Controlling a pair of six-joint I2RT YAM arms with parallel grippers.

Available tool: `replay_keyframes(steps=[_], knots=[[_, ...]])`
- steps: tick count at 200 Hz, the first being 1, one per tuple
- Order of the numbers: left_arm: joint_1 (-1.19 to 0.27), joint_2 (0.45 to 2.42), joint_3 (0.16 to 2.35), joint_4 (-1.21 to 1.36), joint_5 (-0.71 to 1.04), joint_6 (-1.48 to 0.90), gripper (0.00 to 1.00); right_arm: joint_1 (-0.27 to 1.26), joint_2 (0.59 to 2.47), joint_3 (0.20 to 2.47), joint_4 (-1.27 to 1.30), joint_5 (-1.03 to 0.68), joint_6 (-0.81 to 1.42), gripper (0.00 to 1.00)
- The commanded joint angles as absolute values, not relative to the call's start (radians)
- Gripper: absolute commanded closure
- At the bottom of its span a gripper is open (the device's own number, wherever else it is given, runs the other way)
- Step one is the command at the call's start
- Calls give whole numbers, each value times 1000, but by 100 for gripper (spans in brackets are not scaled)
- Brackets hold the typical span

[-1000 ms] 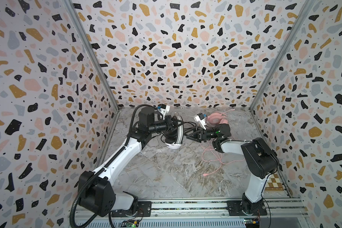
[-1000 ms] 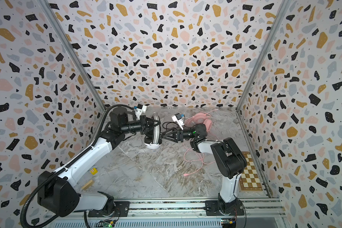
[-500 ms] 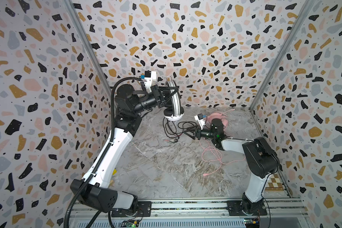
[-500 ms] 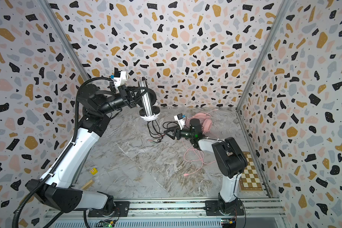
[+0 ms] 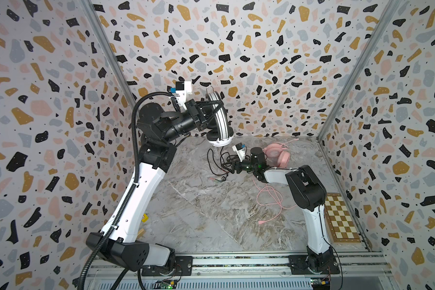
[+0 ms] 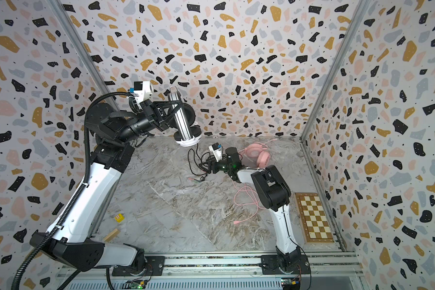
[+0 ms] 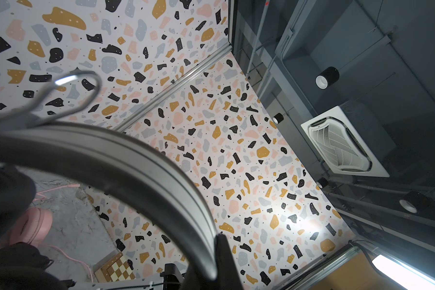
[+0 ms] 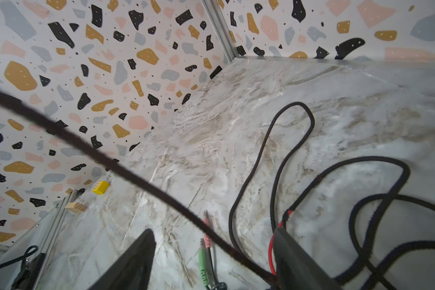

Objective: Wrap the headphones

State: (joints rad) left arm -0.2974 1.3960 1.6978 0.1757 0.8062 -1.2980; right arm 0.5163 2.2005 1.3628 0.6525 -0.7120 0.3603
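Observation:
My left gripper (image 5: 212, 110) is shut on the band of the white headphones (image 5: 221, 118), held high near the back wall with one black ear pad hanging down. The grip also shows in a top view (image 6: 176, 110), and the band (image 7: 136, 163) fills the left wrist view. Their thin black cable (image 5: 211, 160) drops to loops on the table. My right gripper (image 5: 225, 167) is open and low over those loops (image 8: 274, 150). One strand crosses slantwise between its fingers, above the green and pink plugs (image 8: 204, 256). The pink headphones (image 5: 278, 155) lie behind my right arm, their pink cable (image 5: 269, 198) trailing forward.
A checkerboard (image 5: 342, 221) lies by the right wall. A small yellow block (image 6: 119, 217) and a wooden block (image 6: 111, 234) sit near the left wall at the front. Patterned walls close in three sides.
My left arm has raised the white headphones from low over the table to high by the back wall, drawing the black cable up. My right gripper's jaws have spread wider.

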Motion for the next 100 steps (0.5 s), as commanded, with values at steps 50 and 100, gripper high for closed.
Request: replay_keyframes(steps=[50, 100], knots=[[-291, 1358, 1764, 295, 811, -1295, 100, 495, 2263, 1431, 778, -780, 348, 24], [-290, 1344, 1741, 307, 815, -1305, 100, 520, 2316, 1558, 661, -765, 266, 22]])
